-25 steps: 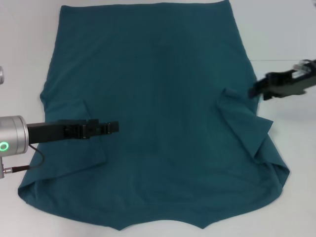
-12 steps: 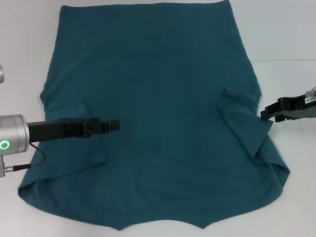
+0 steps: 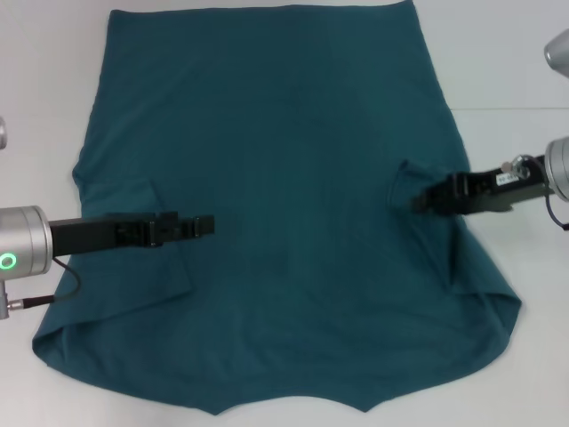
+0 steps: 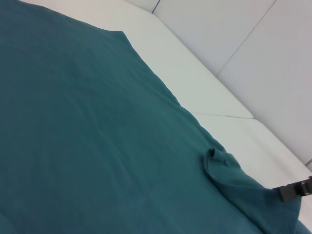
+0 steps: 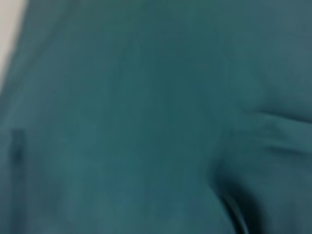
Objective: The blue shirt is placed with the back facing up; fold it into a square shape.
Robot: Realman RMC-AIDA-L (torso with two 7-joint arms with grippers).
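Note:
The blue shirt [image 3: 284,133] lies flat on the white table [image 3: 507,62], plain side up, with its hem at the far end. Both sleeves are folded inward over the body: the left sleeve [image 3: 133,258] and the right sleeve [image 3: 444,245]. My left gripper [image 3: 206,226] hovers over the shirt just inside the left sleeve fold. My right gripper [image 3: 422,199] reaches in over the right sleeve fold near its inner corner. The left wrist view shows the shirt [image 4: 87,122], the right sleeve fold [image 4: 222,163] and the right gripper [image 4: 295,190]. Teal cloth [image 5: 146,122] fills the right wrist view.
White table surface borders the shirt on the left [image 3: 44,107], on the right and along the near edge [image 3: 293,420]. A seam line [image 3: 511,108] runs across the table at the right. Nothing else lies on it.
My right gripper has swung from outside the shirt's right edge inward, onto the folded right sleeve. The sleeve's outer corner has drawn in. The left arm has stayed put.

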